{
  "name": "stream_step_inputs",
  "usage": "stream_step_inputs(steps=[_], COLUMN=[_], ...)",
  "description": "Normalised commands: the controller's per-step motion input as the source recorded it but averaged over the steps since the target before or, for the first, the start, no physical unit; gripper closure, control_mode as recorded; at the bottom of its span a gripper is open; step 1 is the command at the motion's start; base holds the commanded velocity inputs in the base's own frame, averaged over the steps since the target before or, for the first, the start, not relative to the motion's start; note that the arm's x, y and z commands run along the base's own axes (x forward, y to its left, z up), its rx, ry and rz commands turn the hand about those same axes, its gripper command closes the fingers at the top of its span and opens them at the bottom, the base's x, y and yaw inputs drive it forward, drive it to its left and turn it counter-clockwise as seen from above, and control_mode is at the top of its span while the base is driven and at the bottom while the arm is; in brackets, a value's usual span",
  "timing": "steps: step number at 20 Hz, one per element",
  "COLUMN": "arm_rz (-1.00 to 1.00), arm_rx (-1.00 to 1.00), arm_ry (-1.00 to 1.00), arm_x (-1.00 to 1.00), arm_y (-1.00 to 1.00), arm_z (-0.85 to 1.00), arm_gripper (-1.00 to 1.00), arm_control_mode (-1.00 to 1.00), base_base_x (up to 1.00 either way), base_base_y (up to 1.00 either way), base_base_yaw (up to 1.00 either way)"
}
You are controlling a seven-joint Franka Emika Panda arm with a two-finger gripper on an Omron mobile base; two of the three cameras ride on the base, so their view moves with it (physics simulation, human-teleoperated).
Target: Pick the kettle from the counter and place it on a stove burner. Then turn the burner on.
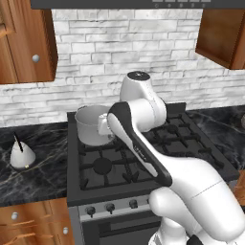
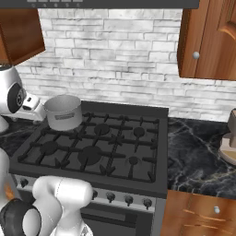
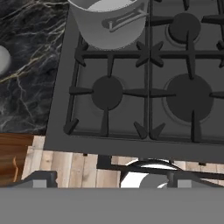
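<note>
Black marble counter (image 1: 40, 170) left of the stove holds the kettle (image 1: 22, 155), so my empty, wide-apart gripper (image 3: 105, 175) must reach it first.

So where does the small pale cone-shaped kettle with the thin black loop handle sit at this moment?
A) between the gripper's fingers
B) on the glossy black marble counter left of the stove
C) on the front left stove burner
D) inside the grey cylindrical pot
B: in the left base view the kettle stands on the counter, left of the stove and apart from it.
</note>
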Motion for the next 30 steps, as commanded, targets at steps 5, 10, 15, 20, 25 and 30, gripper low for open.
stream_step_inputs(steps=[5,10,15,20,25,30], arm_rz=[0.00,0.01,0.02,0.06,0.09,0.14], arm_rx=[0.01,0.00,0.00,0.00,0.00,0.00], arm_ry=[0.00,0.00,0.01,0.01,0.01,0.02], arm_x=[0.00,0.00,0.00,0.00,0.00,0.00], arm_y=[0.62,0.58,0.57,0.52,0.45,0.42], arm_z=[-0.07,-0.04,-0.02,0.00,-0.04,-0.12], arm_gripper=[-1.00,-1.00,-1.00,-1.00,-1.00,-1.00], arm_control_mode=[-1.00,-1.00,-1.00,-1.00,-1.00,-1.00], base_base_x=[0.00,0.00,0.00,0.00,0.00,0.00], base_base_y=[0.00,0.00,0.00,0.00,0.00,0.00], base_base_yaw=[0.00,0.00,0.00,0.00,0.00,0.00])
